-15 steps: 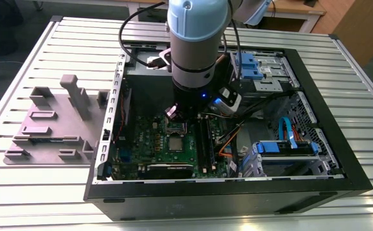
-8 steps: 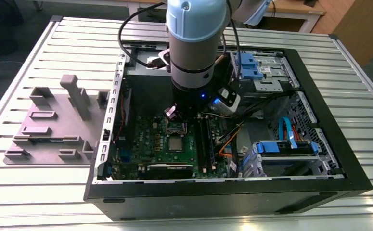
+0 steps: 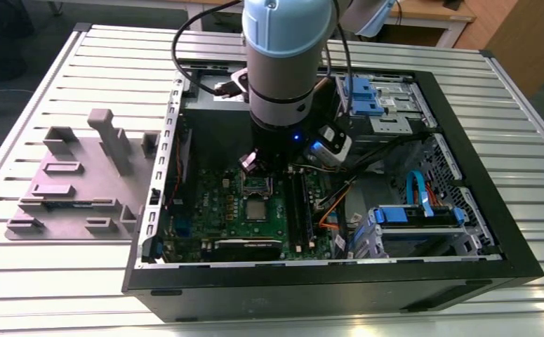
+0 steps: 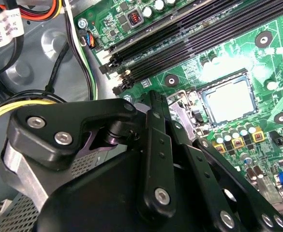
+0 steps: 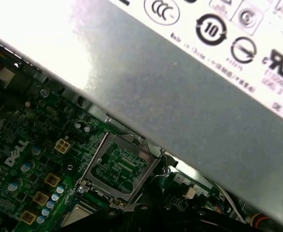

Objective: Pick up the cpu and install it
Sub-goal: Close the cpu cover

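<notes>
While the cpu (image 4: 228,100) lies seated in its socket at the frame's right, the gripper (image 3: 249,163) hovers above the motherboard (image 3: 217,210), apparently empty, though its grip cannot be judged.

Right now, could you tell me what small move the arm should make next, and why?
Probably a short straight lift. The cpu already lies flat inside its socket, the hinged socket frame stands open beside it, and the gripper hangs low over the board close to the power supply, so clearing upward seems safest.
</notes>
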Robot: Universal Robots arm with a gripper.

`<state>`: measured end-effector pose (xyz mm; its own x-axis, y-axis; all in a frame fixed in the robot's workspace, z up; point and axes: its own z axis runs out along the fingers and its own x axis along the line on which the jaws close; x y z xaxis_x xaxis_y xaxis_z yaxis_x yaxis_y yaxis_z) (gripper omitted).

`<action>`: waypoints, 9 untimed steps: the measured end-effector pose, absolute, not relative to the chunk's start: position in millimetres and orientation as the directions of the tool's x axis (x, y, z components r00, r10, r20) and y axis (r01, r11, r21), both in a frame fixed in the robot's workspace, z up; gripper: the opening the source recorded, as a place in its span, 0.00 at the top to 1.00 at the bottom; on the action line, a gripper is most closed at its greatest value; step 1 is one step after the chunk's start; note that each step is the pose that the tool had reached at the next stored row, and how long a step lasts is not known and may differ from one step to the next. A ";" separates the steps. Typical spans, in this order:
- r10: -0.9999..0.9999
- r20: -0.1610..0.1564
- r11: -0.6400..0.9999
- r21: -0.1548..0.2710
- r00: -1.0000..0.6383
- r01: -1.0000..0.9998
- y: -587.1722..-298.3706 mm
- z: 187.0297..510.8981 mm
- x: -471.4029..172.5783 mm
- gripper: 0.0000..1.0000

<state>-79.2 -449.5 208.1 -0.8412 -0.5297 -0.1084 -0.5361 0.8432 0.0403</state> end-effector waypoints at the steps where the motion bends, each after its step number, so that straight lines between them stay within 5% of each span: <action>1: -0.529 -0.108 0.843 0.040 -0.842 -0.536 -449.7 208.8 -79.2 0.89; 9: -0.506 -0.109 0.858 0.041 -0.855 -0.513 -450.6 207.9 -78.2 0.89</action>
